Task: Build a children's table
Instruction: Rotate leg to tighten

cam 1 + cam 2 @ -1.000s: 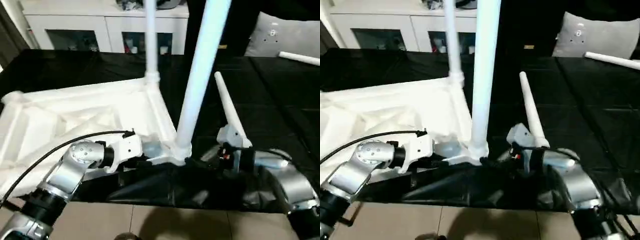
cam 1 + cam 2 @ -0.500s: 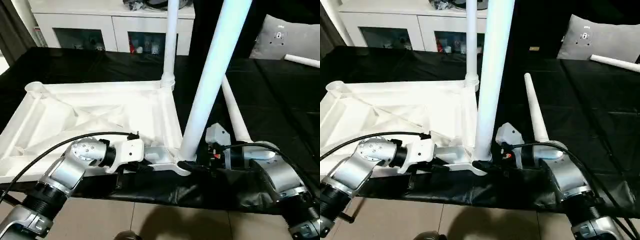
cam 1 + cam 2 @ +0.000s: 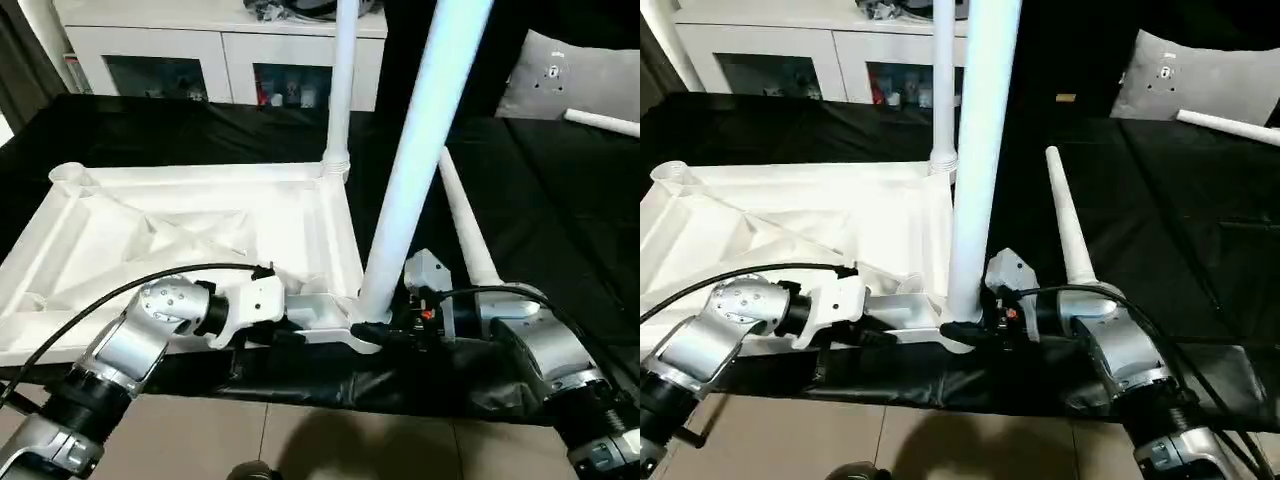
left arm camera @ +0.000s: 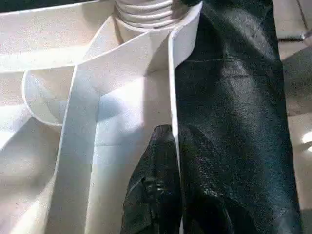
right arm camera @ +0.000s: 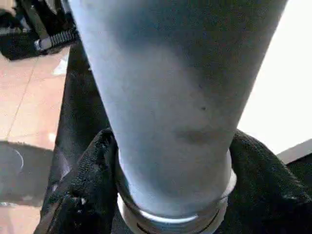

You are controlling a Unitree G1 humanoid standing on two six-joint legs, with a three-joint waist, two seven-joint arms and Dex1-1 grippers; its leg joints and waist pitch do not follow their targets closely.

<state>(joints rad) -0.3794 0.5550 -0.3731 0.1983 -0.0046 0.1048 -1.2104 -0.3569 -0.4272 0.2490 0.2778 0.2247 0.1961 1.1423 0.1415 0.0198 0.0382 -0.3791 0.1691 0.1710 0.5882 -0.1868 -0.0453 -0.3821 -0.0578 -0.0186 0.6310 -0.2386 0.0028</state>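
Upturned white tabletop (image 3: 190, 225) at the counter's (image 3: 560, 200) near edge, ribbed underside up. Two legs stand upright in its sockets: near-corner leg (image 3: 415, 170) and far-corner leg (image 3: 342, 80). Left pincer (image 4: 168, 161) clenched on the tabletop's near rim. Right pincer (image 5: 170, 165) grasps the near-corner leg at its base, one finger (image 5: 87, 175) each side. Two loose legs lie on the counter: one (image 3: 1065, 215) beside the right arm, one (image 3: 600, 120) near the far right corner.
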